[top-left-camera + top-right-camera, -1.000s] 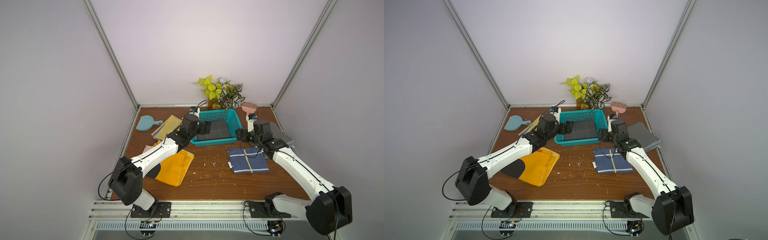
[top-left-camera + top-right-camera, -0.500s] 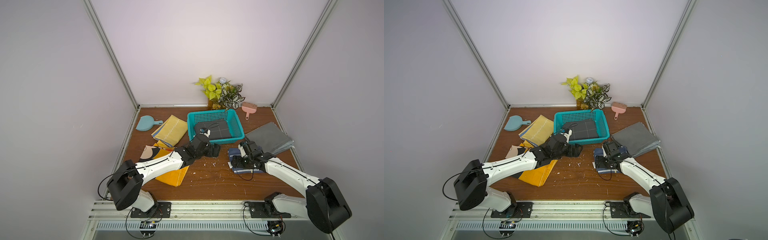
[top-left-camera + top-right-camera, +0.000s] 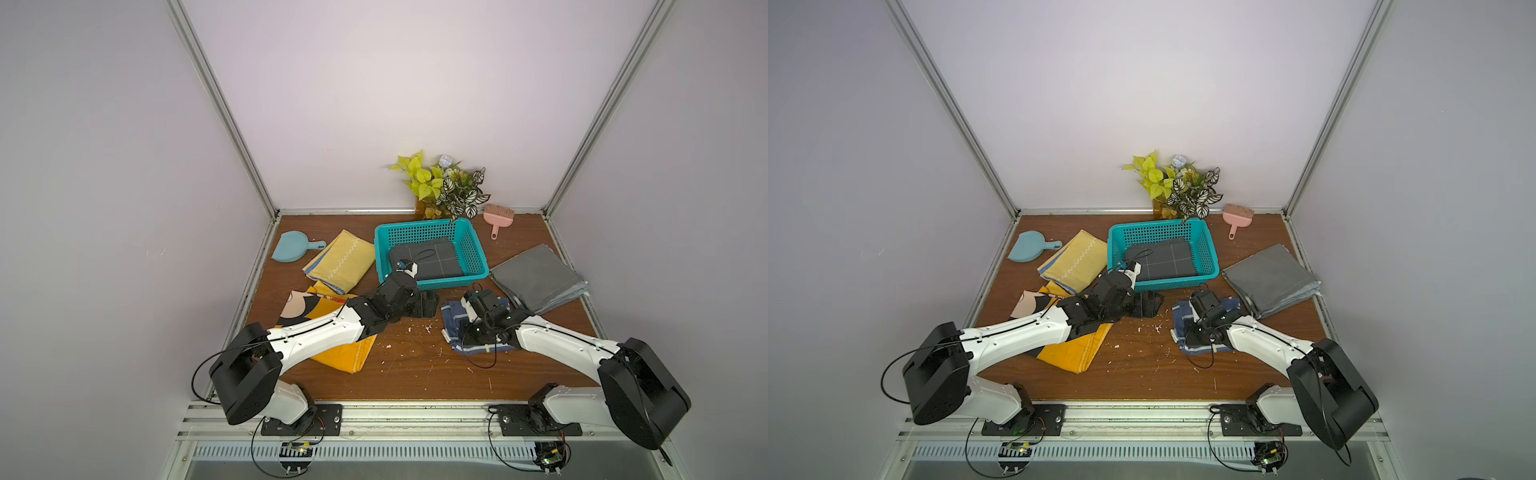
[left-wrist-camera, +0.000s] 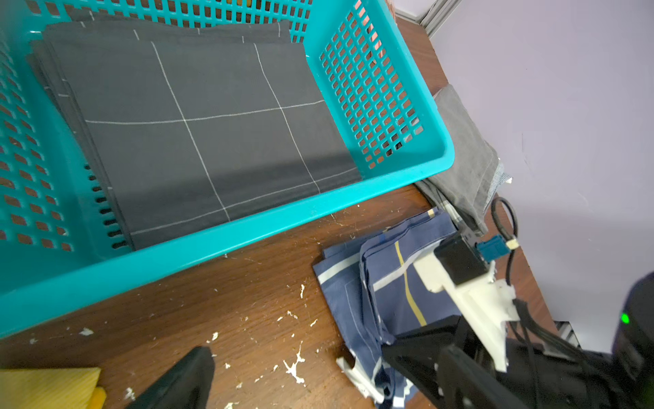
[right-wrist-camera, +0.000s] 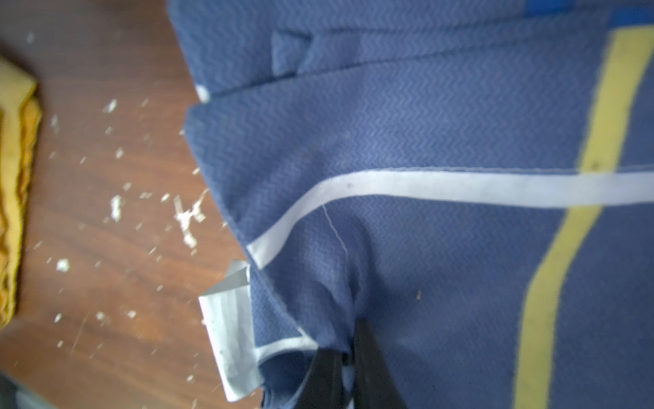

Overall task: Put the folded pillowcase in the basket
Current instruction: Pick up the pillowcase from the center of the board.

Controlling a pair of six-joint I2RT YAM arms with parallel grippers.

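The folded pillowcase [image 3: 455,318] [image 3: 1183,316] is dark blue with white and yellow stripes. It lies on the table just in front of the teal basket [image 3: 453,283] [image 3: 1177,283] [image 4: 247,230]. My right gripper [image 3: 459,334] [image 3: 1185,332] [image 5: 348,357] is shut on the pillowcase's [image 5: 424,141] near left edge, and the cloth bunches between the fingers. My left gripper [image 3: 428,303] [image 3: 1150,303] [image 4: 318,386] hangs open low over the table, beside the pillowcase's [image 4: 389,283] left edge. A dark grey checked cloth [image 3: 428,262] [image 4: 198,124] lies in the basket.
A grey folded cloth [image 3: 536,282] lies right of the basket and a yellow one [image 3: 340,259] left of it. An orange cloth [image 3: 345,353] sits under my left arm. A blue dustpan [image 3: 291,251], pink brush [image 3: 498,216] and plant [image 3: 444,187] stand at the back.
Both arms came back from the basket to the table in front of it. The right gripper closed on the pillowcase's edge and bunched it. The left gripper stayed open.
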